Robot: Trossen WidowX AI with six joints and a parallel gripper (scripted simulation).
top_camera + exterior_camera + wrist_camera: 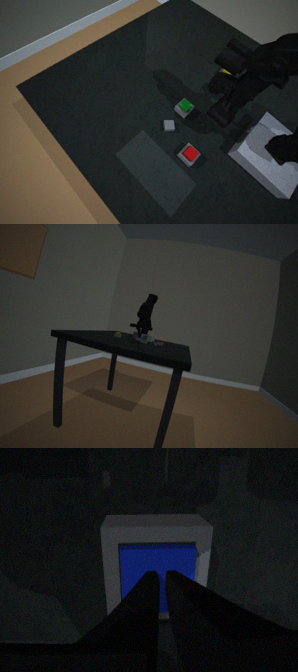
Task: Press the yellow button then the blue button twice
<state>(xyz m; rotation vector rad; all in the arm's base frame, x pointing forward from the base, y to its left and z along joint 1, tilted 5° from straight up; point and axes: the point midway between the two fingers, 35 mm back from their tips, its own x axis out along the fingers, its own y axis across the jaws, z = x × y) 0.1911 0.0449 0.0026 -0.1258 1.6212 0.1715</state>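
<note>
The blue button [135, 564], a blue cap in a grey square housing, fills the middle of the wrist view; in the top view it is hidden under the arm. My gripper [160, 580] [219, 118] is shut and empty, with only a thin gap between its fingertips. The tips are over the blue cap, at or very close to its surface; whether the cap is pushed down is hard to tell. The yellow button [227, 71] [118, 333] stands farther back, partly covered by the arm in the top view.
The green button [185, 105] [144, 338] and the red button [191, 153] [160, 341] stand near the gripper. A small grey block [169, 125] lies beside the green button. A large pale block [261, 167] is at the arm's base. A lighter rectangle [157, 173] marks the table.
</note>
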